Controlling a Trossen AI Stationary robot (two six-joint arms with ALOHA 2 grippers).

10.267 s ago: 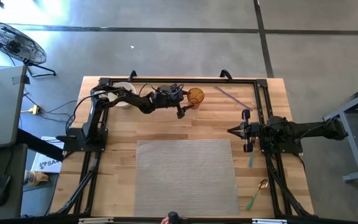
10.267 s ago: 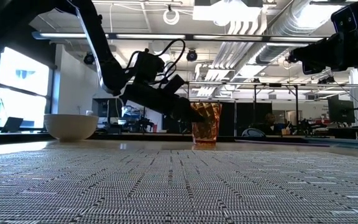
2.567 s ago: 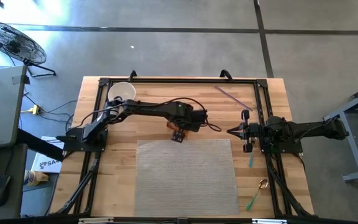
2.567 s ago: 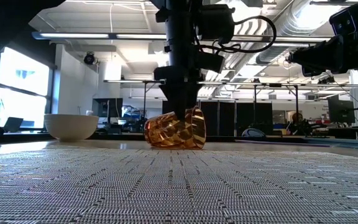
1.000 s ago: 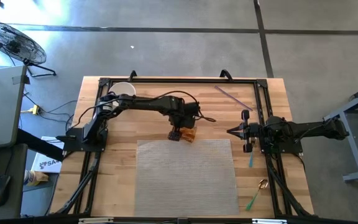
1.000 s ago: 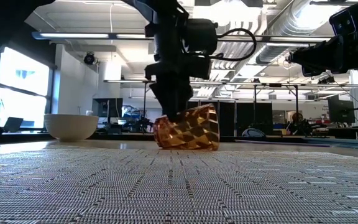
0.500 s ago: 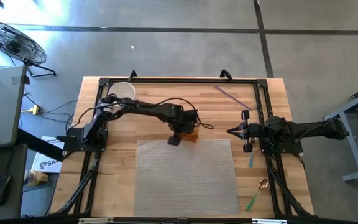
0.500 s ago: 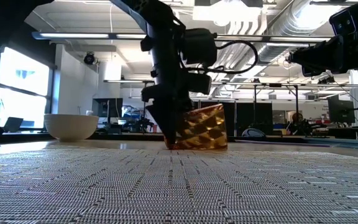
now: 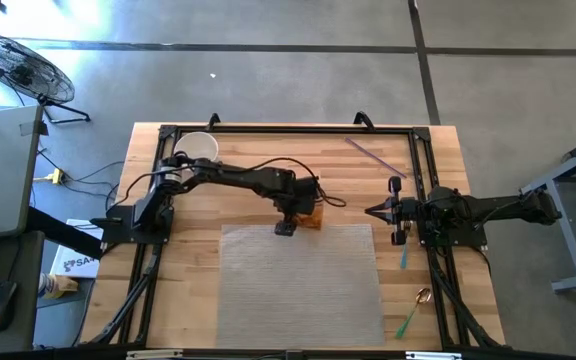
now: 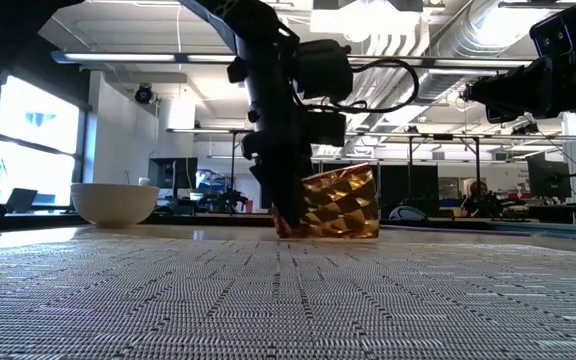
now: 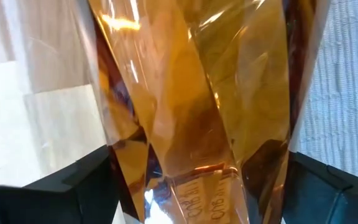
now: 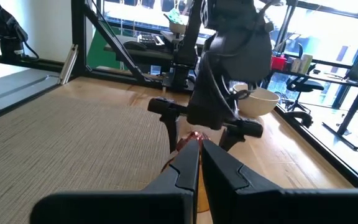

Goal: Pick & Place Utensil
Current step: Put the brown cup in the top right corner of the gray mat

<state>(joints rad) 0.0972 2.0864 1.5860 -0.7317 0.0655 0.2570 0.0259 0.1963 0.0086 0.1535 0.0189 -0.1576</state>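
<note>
An amber faceted cup lies on its side at the far edge of the grey mat; it fills the left wrist view. My left gripper comes down on the cup's narrower end and is shut on it. My right gripper hangs shut by the table's right side, its fingers together. Utensils lie near the right edge: a thin purple one, a teal one and a gold spoon with a green handle. My left gripper has the amber cup between its two fingers, one on each side of the faceted wall near the narrower end. The fingers come from above, slanting steeply down, across the cup. The cup lies on its side with its lower side at table level.
A white bowl stands at the far left corner, also in the low view. A black frame runs around the work area. The mat covers the near middle of the wooden table.
My left gripper has sunk a little and gone slightly toward the table's near edge, onto the mat's far edge. The amber cup has shifted toward the table's near edge and now lies on its side.
</note>
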